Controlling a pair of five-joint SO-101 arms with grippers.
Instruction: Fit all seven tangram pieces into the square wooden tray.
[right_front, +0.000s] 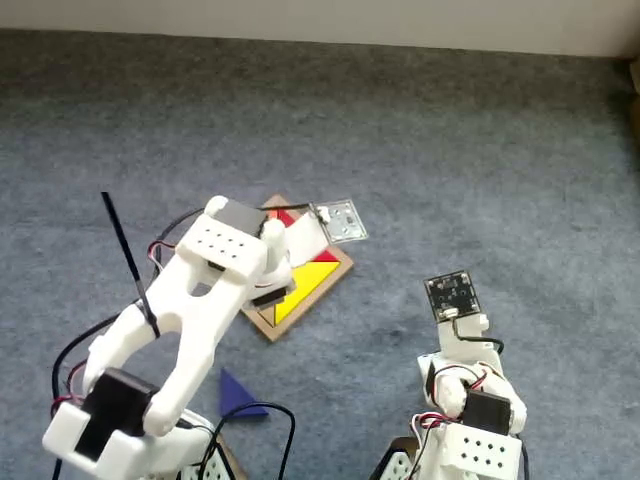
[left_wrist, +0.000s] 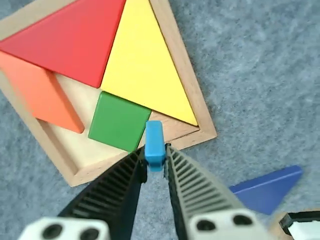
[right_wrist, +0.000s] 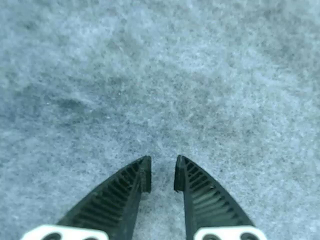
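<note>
**Gripper state.** L gripper (left_wrist: 155, 161) clamped on lt-blue piece (left_wrist: 153, 140), held edge-on; shape not determinable. Piece hung over the edge of tray (left_wrist: 187, 75), above the plain wood triangle bounded by green square (left_wrist: 119, 121), yellow triangle (left_wrist: 145, 70) and rim. R gripper (right_wrist: 162, 175) stood a crack open and empty over carpet (right_wrist: 160, 75); in high view, approx 4 o'clock from tray, well apart.

**Step in hand (judgement): seating lt-blue piece.**
- Rec: turn wrist so piece lies flat w/ edges parallel to sides of the bare space in tray; lower straight there.
- Avoid nudging green square, likely free to slide given bare floor beside it.
- Release only once piece sits below rim; catching on rim is the main risk.

**Tray contents.** 5 pcs seated; red triangle (left_wrist: 75, 40) and yellow triangle touching; orange piece (left_wrist: 42, 95) against red; green square and plain wood triangle touching yellow. Bare floor showed between orange and green. Dk-blue triangle (right_front: 240, 395) lay on carpet at 7 o'clock from tray, outside it.
</note>
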